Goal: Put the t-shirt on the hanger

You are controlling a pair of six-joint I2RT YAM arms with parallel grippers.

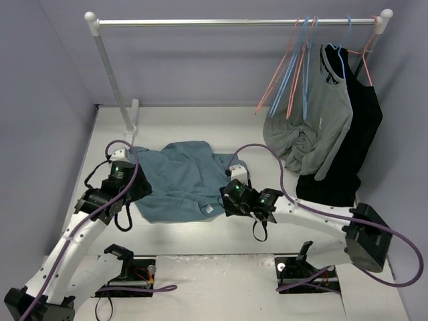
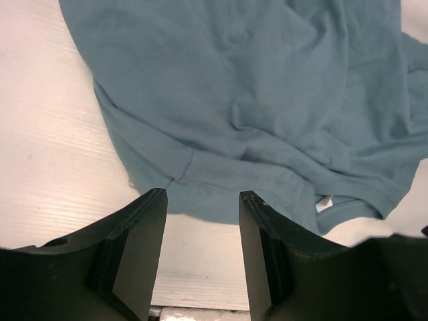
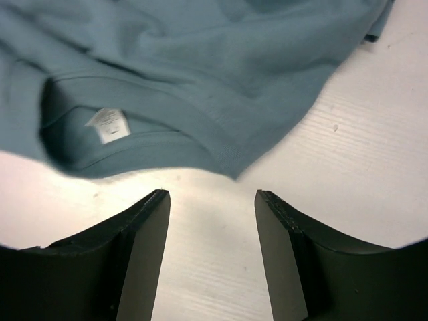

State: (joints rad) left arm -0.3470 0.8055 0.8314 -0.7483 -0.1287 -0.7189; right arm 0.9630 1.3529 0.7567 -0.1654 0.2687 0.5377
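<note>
Left claw and right claw: two, both spread apart, empty, just short of near hem of one t-shirt, crumpled on tabletop. Beyond, on rail: pink hanger among several, count unclear.

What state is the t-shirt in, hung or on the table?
Lying: the t-shirt sits rumpled on the table, neck tag showing, apart from the hangers on the rail.

White arms, purple cables, seemingly black fingers
</note>
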